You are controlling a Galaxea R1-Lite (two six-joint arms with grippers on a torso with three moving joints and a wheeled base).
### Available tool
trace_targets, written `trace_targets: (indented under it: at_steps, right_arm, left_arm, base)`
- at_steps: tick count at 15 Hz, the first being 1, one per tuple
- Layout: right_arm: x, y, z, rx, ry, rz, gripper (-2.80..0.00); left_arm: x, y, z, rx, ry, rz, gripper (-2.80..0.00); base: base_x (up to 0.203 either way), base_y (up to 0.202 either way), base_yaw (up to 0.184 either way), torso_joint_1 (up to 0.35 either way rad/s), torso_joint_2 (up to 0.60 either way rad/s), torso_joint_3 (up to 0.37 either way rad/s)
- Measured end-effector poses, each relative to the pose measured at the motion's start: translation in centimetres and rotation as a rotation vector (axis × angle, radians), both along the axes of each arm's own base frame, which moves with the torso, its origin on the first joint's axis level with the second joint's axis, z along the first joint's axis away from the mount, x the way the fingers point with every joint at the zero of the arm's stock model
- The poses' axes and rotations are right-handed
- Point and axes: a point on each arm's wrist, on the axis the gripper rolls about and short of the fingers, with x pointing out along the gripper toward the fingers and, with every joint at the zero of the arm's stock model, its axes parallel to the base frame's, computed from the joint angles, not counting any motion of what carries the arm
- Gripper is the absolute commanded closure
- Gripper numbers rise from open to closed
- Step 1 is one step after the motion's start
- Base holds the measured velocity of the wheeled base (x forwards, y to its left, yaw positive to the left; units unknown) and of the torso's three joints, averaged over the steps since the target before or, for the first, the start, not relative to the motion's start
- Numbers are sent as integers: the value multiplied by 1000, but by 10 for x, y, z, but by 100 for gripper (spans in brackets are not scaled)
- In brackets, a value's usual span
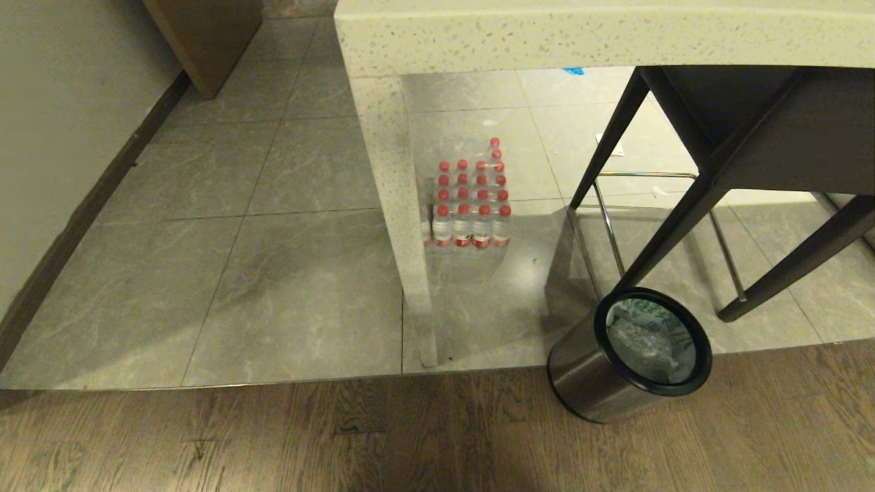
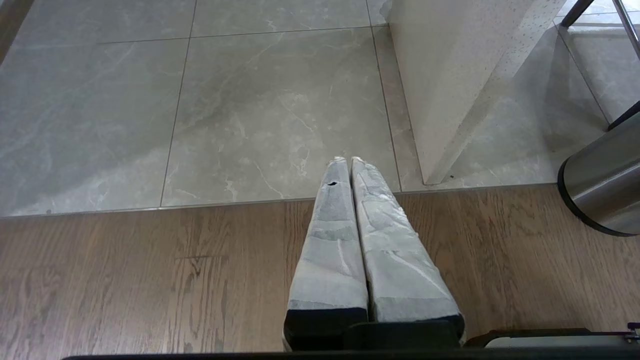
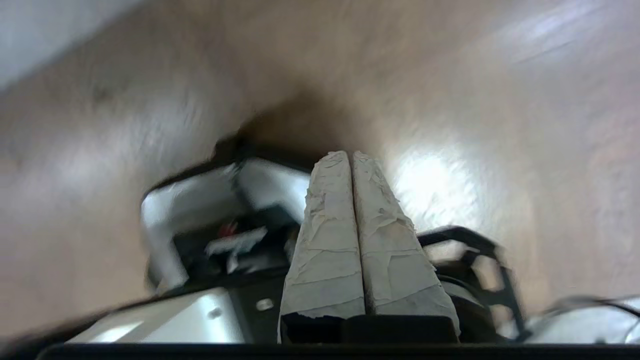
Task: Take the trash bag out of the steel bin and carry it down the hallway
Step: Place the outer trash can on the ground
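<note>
Steel bin (image 1: 581,369), lower right of head view: brushed metal wall, dull sheen, thick matt black rim. Trash bag (image 1: 649,338) inside: thin crinkly translucent plastic. Floor tiles (image 1: 294,273): glossy grey stone-look, reflective. Floorboards (image 1: 273,437) along bottom: matt grained wood. Counter (image 1: 547,34) at top: speckled pale stone, smooth. Bottles (image 1: 472,205) at centre: clear plastic, red caps. Left gripper (image 2: 348,162) and right gripper (image 3: 350,156): fingers wrapped in wrinkled pale tape.

Left pincer (image 2: 348,161) closed above wood floor (image 2: 150,280), steel bin (image 2: 602,190) nearby
</note>
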Motion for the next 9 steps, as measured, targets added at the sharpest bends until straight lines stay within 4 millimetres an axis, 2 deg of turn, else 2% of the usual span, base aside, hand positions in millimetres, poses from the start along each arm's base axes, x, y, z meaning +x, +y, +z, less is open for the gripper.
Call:
trace_targets:
  at_steps: [2,4,5,9]
  right_arm:
    - [40,9,-4,18,56,57,0]
    - [89,22,-10,13,74,104,0]
    - [114,28,-15,3,68,130,-280]
    - [203,50,-53,-175,58,227,-280]
  left_arm:
    - [0,0,0,0,0,1,0]
    - [0,0,0,0,0,0,0]
    - [0,0,0,0,0,0,0]
    - [0,0,0,0,0,0,0]
  base:
    - [0,0,0,0,0,0]
    - [0,0,0,0,0,0]
    - [0,0,0,0,0,0]
    - [0,0,0,0,0,0]
